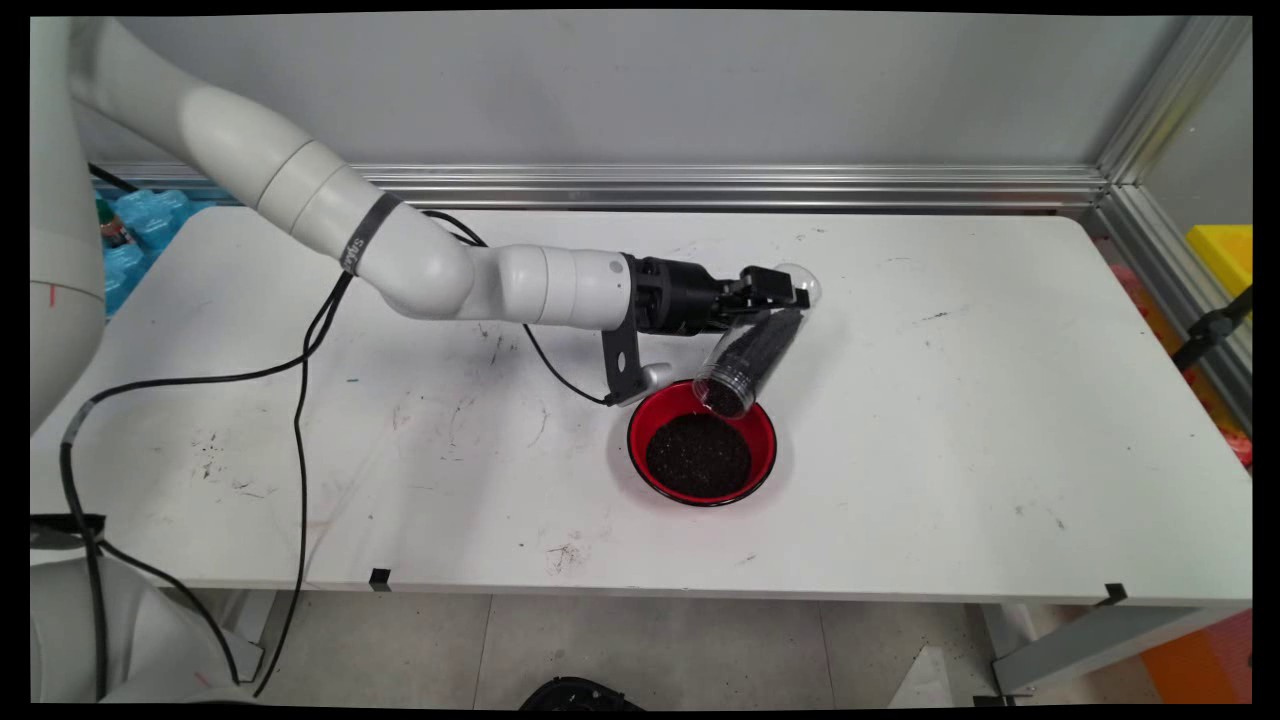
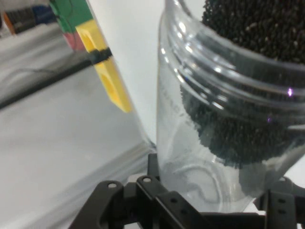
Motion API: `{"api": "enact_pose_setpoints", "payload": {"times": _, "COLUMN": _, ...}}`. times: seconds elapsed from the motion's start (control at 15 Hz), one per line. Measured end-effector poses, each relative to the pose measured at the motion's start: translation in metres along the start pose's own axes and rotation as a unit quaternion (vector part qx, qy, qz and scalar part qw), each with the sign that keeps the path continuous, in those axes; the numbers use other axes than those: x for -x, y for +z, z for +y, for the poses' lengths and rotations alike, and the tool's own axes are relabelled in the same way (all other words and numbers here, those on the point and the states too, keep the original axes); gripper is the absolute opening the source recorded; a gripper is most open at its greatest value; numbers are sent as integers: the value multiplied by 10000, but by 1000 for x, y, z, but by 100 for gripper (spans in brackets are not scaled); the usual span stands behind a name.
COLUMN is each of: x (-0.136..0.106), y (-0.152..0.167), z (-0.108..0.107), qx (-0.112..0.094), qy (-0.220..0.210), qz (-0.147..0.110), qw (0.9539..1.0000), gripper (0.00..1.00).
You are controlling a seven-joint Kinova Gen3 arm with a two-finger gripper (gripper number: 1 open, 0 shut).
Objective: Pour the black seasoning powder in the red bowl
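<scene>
Because the gripper [image 1: 775, 292] has closed on the clear jar [image 1: 755, 355] by its base and tipped it mouth-down, dark granules (seeds, perhaps) spill into the red bowl [image 1: 702, 447] just beneath.

- White table [image 1: 1000, 450], scuffed and marked; black tape tabs on its near edge
- Plain grey wall [image 1: 640, 90] behind; aluminium rail [image 1: 740, 186] along its foot
- Pale tiled floor [image 1: 650, 650] below
- Yellow bin [image 1: 1222, 252] at right
</scene>
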Motion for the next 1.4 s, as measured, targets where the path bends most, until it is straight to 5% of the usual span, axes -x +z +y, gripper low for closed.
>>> {"api": "enact_pose_setpoints", "payload": {"times": 0.53, "x": 11, "y": 4, "z": -1, "qx": 318, "qy": -1176, "qz": -20, "qw": 9926, "gripper": 0}}
{"api": "enact_pose_setpoints", "payload": {"times": 1.13, "x": 29, "y": 4, "z": -14, "qx": 550, "qy": -2245, "qz": -1, "qw": 9729, "gripper": 0}}
{"api": "enact_pose_setpoints", "payload": {"times": 1.4, "x": 36, "y": 2, "z": -23, "qx": 704, "qy": -2730, "qz": 78, "qw": 9594, "gripper": 0}}
